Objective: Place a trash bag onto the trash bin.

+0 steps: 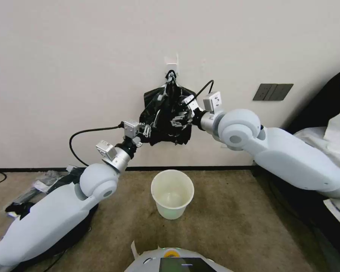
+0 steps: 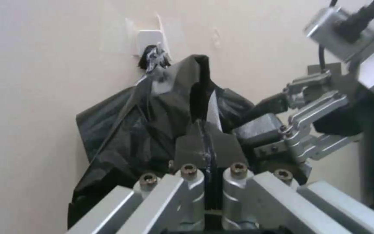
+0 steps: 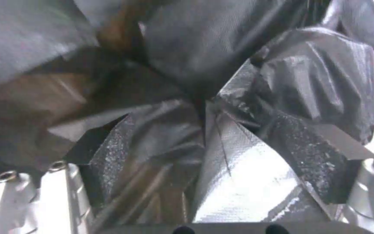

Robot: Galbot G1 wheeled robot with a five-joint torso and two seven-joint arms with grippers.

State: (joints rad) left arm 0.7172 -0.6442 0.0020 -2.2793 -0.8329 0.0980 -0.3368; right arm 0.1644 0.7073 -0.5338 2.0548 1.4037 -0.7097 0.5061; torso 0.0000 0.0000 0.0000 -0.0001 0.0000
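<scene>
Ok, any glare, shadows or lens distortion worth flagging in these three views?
Head view: soft even light, no hard shadows around the trash bin; a wide lens stretches the arms toward the corners. Left wrist view: little glare where the left gripper pinches the trash bag. Right wrist view: strong silvery glare on bag folds between the open right gripper.

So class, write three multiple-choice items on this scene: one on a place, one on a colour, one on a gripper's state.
1. Where does the trash bag hang?
A. from a wall hook
B. over the bin's rim
C. on the floor

2. What colour is the trash bin?
A. black
B. white
C. red

3. How is the left gripper?
A. wide open
B. shut on the bag
C. resting on the carpet

Answers: 1 A, its top hangs at the white wall hook; 2 B, white on the carpet; 3 B, fingers pinch a fold.
</scene>
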